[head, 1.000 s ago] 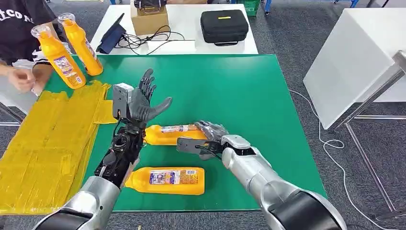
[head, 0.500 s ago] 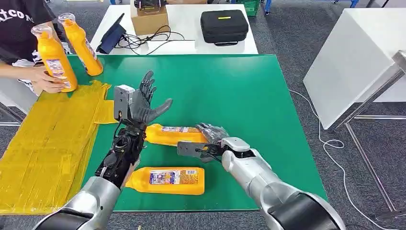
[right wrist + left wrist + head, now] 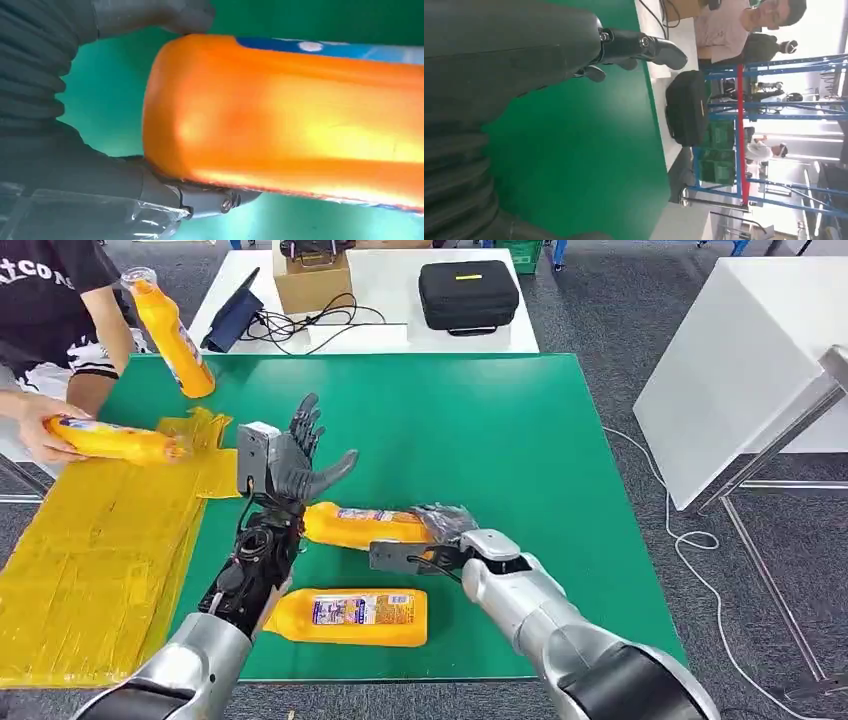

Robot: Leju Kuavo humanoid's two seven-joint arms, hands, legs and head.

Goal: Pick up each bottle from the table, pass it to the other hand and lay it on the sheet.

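Held bottle [image 3: 365, 524]: orange, horizontal, base end gripped by right hand [image 3: 440, 530], just above green surface [image 3: 500, 430], neck toward left hand [image 3: 300, 455].
Left hand: raised, fingers spread wide, holding nothing, well above bottle neck.
Risk: grip sits at base only [image 3: 280, 115]; long overhang could tip or slip during handover; misaligned left hand could knock bottle down.
Second bottle [image 3: 350, 617]: lying near front edge.
Sheet [image 3: 100, 540]: yellow, at left; person's hand [image 3: 35, 425] holds third bottle [image 3: 110, 438] over it.
Labels: blue-white, print illegible.

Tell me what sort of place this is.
Probably a robot lab or workshop: a green-topped table on grey carpet, blue racks behind, and a side table with cables and a black case.
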